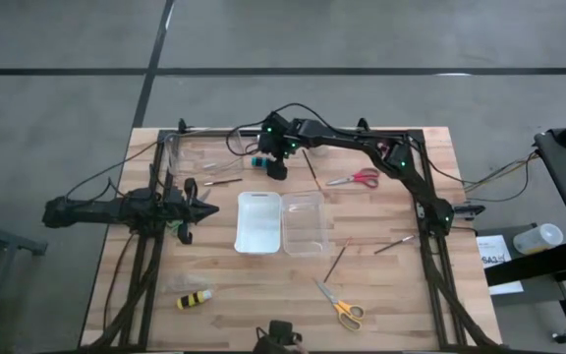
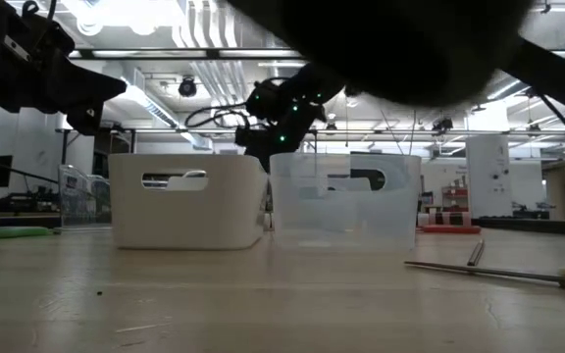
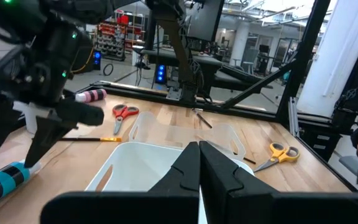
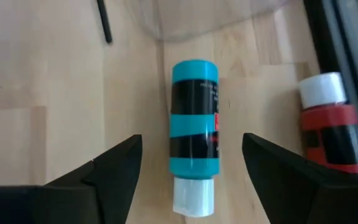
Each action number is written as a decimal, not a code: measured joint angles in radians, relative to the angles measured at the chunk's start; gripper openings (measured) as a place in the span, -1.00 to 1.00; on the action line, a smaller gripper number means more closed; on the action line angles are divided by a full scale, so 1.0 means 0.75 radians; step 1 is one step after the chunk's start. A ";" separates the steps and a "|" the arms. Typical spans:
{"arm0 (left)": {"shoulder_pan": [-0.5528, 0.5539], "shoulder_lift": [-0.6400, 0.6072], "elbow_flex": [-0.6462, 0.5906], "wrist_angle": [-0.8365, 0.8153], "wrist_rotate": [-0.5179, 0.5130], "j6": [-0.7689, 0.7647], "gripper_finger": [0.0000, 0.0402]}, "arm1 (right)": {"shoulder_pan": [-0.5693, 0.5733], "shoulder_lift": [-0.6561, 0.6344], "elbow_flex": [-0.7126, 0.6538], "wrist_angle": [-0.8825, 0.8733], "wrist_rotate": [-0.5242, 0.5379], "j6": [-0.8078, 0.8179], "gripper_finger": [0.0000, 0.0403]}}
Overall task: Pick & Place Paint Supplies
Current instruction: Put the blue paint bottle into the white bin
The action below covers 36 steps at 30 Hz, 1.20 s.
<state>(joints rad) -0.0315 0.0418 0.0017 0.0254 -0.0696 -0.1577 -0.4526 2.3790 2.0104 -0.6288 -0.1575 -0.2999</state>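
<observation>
A teal paint bottle (image 4: 194, 137) with black bands lies on its side on the wooden table at the far side, white cap toward the camera. My right gripper (image 4: 192, 140) hovers over it, open, one finger on each side and clear of it; in the high view this gripper (image 1: 278, 169) covers part of the bottle (image 1: 260, 159). A red paint bottle (image 4: 331, 124) lies close by. My left gripper (image 3: 199, 168) waits shut at the table's left (image 1: 204, 208), holding nothing.
A white bin (image 1: 258, 221) and a clear bin (image 1: 303, 221) stand side by side mid-table. Red scissors (image 1: 357, 179), yellow scissors (image 1: 342, 310), a yellow-and-black bottle (image 1: 195, 299) and thin brushes (image 1: 334, 264) (image 1: 396, 244) lie scattered around them.
</observation>
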 joint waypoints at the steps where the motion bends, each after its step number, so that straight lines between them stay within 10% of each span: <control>1: 0.000 0.000 0.000 0.000 0.000 0.000 -0.99 | -0.001 0.009 0.003 0.000 0.000 -0.002 0.37; 36: 0.000 0.000 0.001 0.000 0.000 0.000 -0.99 | -0.027 0.015 -0.090 0.026 -0.034 -0.064 0.37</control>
<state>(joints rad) -0.0311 0.0418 0.0021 0.0254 -0.0696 -0.1577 -0.4732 2.3901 1.9427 -0.6097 -0.1828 -0.3481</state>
